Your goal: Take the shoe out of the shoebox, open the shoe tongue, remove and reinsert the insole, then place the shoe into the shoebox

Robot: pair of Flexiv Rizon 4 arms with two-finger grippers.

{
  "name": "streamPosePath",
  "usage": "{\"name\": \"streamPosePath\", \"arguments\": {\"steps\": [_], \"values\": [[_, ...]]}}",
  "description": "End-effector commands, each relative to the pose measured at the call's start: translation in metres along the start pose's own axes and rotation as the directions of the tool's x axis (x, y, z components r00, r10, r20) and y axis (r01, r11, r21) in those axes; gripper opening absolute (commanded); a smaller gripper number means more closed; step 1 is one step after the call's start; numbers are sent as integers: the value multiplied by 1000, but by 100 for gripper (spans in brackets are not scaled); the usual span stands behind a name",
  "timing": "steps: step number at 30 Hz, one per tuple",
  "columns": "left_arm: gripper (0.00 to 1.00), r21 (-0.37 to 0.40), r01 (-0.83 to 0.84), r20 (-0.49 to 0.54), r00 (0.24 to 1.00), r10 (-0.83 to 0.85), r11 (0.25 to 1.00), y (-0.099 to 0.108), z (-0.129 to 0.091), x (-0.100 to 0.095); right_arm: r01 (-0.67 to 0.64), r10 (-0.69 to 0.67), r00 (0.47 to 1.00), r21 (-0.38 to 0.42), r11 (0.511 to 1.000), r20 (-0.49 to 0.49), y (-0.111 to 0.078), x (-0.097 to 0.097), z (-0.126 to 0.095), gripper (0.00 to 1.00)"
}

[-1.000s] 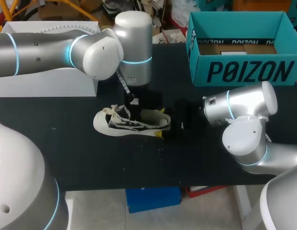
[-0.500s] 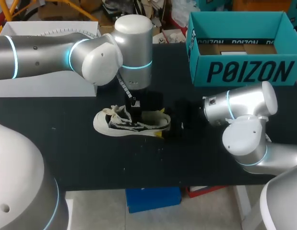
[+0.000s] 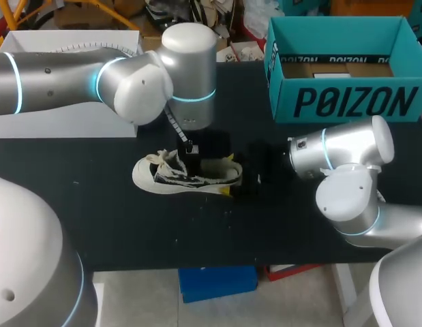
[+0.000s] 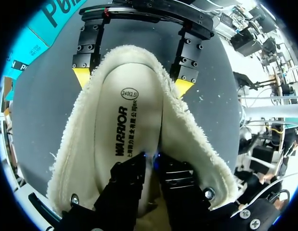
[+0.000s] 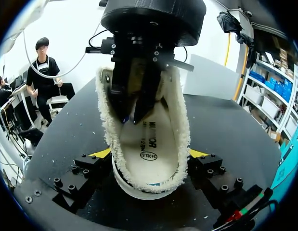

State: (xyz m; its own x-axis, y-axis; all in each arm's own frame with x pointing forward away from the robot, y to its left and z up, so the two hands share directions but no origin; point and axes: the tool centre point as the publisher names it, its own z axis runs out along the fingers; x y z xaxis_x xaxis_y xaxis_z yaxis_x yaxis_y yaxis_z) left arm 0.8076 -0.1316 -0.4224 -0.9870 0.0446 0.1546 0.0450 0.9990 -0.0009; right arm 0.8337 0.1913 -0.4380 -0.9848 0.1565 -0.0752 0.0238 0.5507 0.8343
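The shoe (image 3: 187, 176) lay on its sole on the black table (image 3: 129, 225), out of the box, with its toe towards my left side and its heel towards my right. Its laces (image 3: 163, 160) sat loose and bunched over the front half. The teal shoebox (image 3: 343, 102) stood open and upright at the far right of the table, well apart from the shoe.

My left arm (image 3: 61, 75) came in from the left and hung over the shoe, pointing straight down into its mouth. In the left wrist view the left end effector (image 4: 149, 159) was inside the shoe with its two dark fingers (image 4: 180, 180) drawn together, almost tip to tip, and the tips rested on the pale insole (image 4: 124, 120) about midway along it. The insole lay flat in the shoe, its printed side up. I could not make out anything caught between those tips. The cream fleece lining (image 4: 187, 139) rose around the end effector on both sides.

My right arm (image 3: 347, 163) lay low along the table at the right. The right end effector (image 5: 150, 153) straddled the heel, one yellow tip pressed against each side of the fleecy collar, so it was pinching the shoe from both flanks. The right wrist view looked along the inside of the shoe from the heel, with the left fingers coming down into the opening just ahead.
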Motion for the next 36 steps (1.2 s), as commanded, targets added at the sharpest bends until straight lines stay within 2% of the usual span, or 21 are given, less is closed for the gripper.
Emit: {"name": "streamPosePath", "arguments": {"steps": [1,8,22,30,36], "values": [[46,-24,2,30,1000,-2,1000,2,30,5,-2,2,1000,2,1000,2,-4,0,1,0],[49,-96,37,165,986,-21,995,6,40,1,-2,2,1000,2,1000,2,-4,0,1,0],[42,-179,70,346,938,-4,981,16,60,-11,-2,2,1000,2,1000,2,-4,0,1,0],[39,-191,79,414,910,7,978,19,73,-23,-2,2,1000,2,1000,2,-4,0,1,0],[38,-179,102,469,883,-6,979,24,71,-35,-2,2,1000,2,1000,2,-4,0,1,0]]}}
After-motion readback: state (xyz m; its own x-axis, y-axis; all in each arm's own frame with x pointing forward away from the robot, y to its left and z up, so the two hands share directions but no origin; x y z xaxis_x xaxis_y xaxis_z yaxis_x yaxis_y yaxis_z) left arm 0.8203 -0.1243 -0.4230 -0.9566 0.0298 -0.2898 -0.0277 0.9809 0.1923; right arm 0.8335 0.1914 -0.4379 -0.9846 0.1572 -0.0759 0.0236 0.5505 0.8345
